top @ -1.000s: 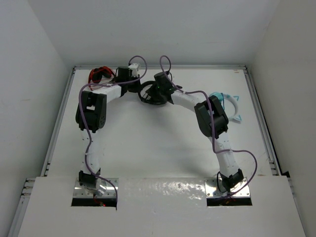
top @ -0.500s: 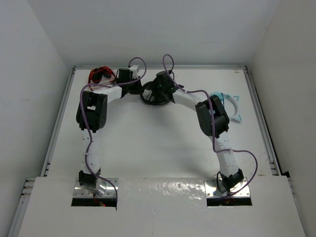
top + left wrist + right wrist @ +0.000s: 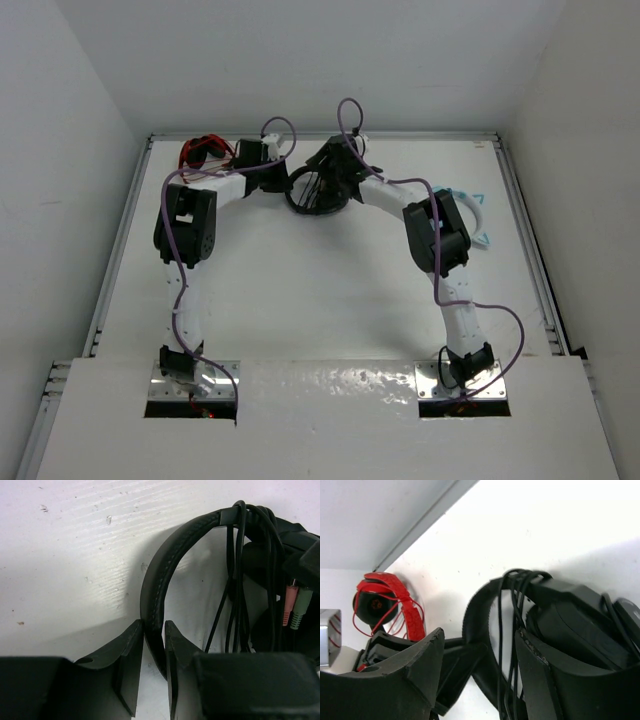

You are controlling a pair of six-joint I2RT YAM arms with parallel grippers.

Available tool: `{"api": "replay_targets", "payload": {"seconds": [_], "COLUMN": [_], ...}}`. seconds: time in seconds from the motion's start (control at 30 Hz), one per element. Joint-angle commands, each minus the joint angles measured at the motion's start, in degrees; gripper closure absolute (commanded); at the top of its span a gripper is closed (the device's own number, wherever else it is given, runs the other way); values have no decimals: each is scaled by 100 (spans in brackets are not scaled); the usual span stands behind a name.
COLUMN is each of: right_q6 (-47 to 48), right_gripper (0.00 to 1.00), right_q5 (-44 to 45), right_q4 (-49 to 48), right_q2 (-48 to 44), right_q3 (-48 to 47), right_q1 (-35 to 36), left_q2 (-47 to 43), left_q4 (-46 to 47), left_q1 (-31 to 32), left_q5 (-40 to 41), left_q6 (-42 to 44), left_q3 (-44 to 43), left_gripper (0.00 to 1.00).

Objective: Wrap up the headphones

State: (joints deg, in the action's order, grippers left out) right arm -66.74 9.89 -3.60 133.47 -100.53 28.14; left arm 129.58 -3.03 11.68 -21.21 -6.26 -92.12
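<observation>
White walls close in a white surface (image 3: 300, 290), and both arms reach to its far middle, where the black over-ear headphones with a thin padded headband (image 3: 316, 192) lie between the two wrists.

From the left wrist camera, the left end effector (image 3: 152, 626) is clenched on the headband. The stitched black strap runs straight down between its two dark fingers, which press on it from either side. Several turns of the thin dark cable (image 3: 235, 570) are looped over the top of the band and hang down beside it. A pink and a green jack plug (image 3: 301, 606) dangle at the right, against a dark shape I cannot make out.

The right end effector (image 3: 479, 635) stands released, its fingers wide apart, with the headband and the cable strands in the gap. The strands run close by the right-hand finger.

A pair of red headphones with a tangled red cord (image 3: 402, 597) sits in the far left corner, well apart from the black pair. Teal headphones with a white band (image 3: 478, 218) lie at the right, partly behind the right arm's elbow.
</observation>
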Motion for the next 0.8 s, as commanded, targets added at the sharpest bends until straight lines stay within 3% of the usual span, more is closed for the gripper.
{"api": "replay_targets", "payload": {"seconds": [0.0, 0.3, 0.5, 0.77], "right_q6": [354, 1250, 1497, 1672], "right_gripper": [42, 37, 34, 33], "right_q5": [-31, -75, 39, 22], "right_q4": [-449, -634, -791, -871], "right_q2": [-339, -866, -1270, -1666], "right_q3": [-142, -353, -161, 78], "right_q1": [-28, -81, -133, -283], "left_q2": [6, 6, 6, -3], "left_q4": [-75, -172, -172, -146], "left_q1": [9, 1, -17, -34], "left_q5": [-287, -287, -217, -50], "left_q6": [72, 37, 20, -59], "left_q3": [-289, -641, -641, -842], "left_gripper": [79, 69, 57, 53]}}
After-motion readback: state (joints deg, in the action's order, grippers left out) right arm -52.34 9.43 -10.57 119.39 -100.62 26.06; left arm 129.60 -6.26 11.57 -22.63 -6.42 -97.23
